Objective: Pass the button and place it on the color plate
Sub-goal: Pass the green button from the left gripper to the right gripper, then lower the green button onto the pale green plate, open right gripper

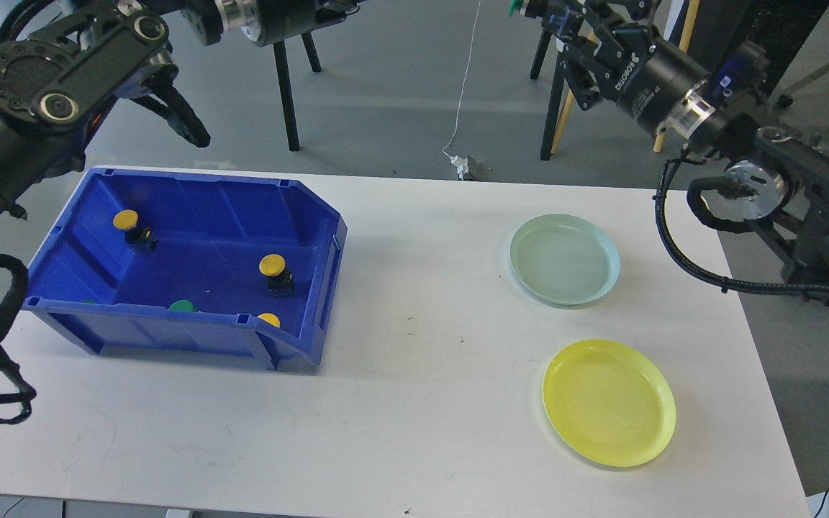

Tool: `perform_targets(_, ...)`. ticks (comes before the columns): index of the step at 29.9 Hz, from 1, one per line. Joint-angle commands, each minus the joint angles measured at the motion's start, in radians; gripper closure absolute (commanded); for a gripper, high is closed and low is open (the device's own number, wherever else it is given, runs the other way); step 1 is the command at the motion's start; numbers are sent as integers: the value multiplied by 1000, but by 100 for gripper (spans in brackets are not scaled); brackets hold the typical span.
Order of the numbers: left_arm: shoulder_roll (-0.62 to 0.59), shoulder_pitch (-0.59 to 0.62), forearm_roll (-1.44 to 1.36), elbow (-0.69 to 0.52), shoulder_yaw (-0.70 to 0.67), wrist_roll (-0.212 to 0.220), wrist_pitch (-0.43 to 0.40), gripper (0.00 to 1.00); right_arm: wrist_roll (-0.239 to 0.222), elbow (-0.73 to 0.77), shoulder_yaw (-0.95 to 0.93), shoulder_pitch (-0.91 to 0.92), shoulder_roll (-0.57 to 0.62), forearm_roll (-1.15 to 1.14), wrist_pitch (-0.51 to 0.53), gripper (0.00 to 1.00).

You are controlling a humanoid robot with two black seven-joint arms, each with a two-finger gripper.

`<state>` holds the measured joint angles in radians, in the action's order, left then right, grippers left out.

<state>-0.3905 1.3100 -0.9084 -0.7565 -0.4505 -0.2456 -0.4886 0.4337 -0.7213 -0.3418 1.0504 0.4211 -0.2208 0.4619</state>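
A blue bin (314, 216) on the left of the white table holds three yellow buttons (272, 265) and a green button (183, 306) by its front wall. A pale green plate (564, 260) and a yellow plate (609, 403) lie empty on the right. My right gripper (533, 11) is high at the top edge, beyond the table's far side. A small green button (520, 8) shows at its tip, partly cut off. My left gripper (335, 6) is at the top edge behind the bin, and its fingers are cut off.
Chair legs (285, 93) and a white cable (461, 86) stand on the grey floor behind the table. A black cable loop (673, 237) hangs from my right arm over the table's right edge, near the pale green plate.
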Motion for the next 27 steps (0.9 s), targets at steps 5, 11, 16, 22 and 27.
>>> perform_targets(5,-100,-32,-3,20,3,-29,0,1,7,155,231,-159,1,-5,8,90)
perform_targets(11,-125,-32,0,23,-5,-80,0,1,7,363,329,-227,-89,-5,9,87)
perform_targets(16,-125,-29,-1,23,-5,-80,0,1,4,529,363,-234,-209,-3,14,77)
perform_targets(22,-126,-29,-3,22,-4,-78,0,1,-1,600,362,-230,-275,-3,6,57)
perform_targets(27,-136,-32,-6,22,3,-75,0,1,-3,602,350,-221,-274,11,0,34)
